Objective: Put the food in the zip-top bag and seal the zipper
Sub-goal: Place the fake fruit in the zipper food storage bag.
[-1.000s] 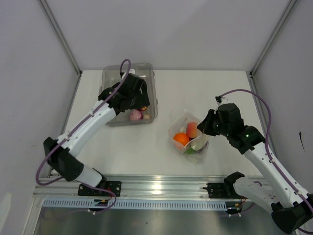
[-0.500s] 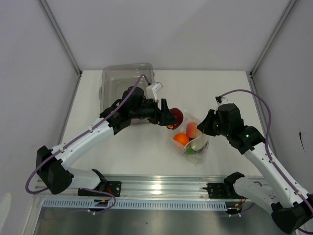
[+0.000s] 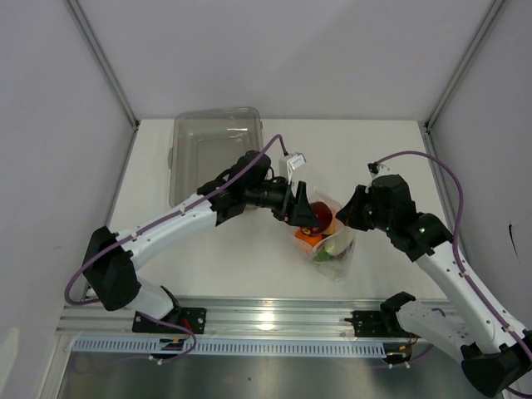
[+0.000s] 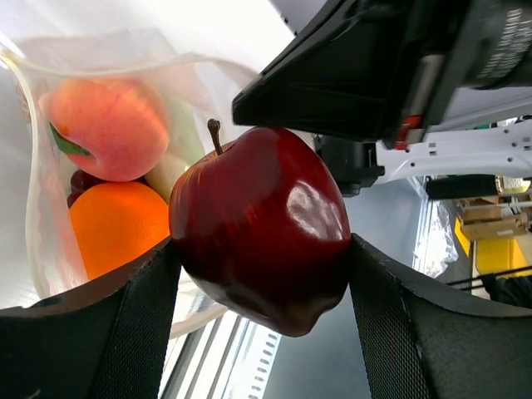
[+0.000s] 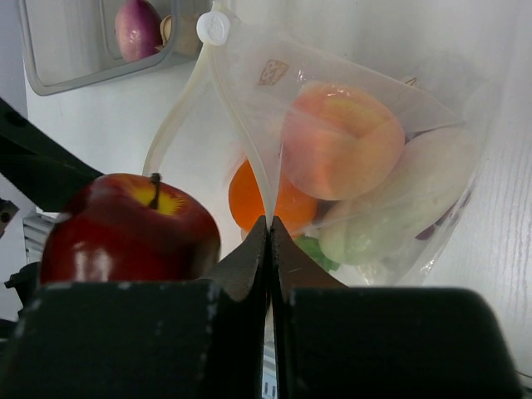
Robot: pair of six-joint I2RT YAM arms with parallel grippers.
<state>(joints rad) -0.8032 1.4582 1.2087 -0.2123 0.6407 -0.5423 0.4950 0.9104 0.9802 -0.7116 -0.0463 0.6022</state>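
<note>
My left gripper (image 4: 262, 278) is shut on a dark red apple (image 4: 262, 224), one piece of the food, and holds it at the open mouth of the zip-top bag (image 3: 334, 252). My right gripper (image 5: 269, 229) is shut on the bag's mouth edge, pinching the zipper (image 5: 176, 116) strip. Inside the bag lie a peach (image 5: 341, 141), an orange (image 5: 287, 204), a white oblong piece (image 5: 399, 199) and a green bit (image 5: 312, 248). The top view shows the left gripper (image 3: 303, 214) just left of the right gripper (image 3: 345, 218).
A rigid clear bin (image 3: 214, 150) stands at the back left, with a pink bulb (image 5: 137, 27) in it. An aluminium rail (image 3: 266, 320) runs along the near table edge. White enclosure walls stand on both sides and at the back.
My left arm has swung from the bin rightwards to the bag's mouth, carrying the red apple. The right arm and the bag have stayed still.
</note>
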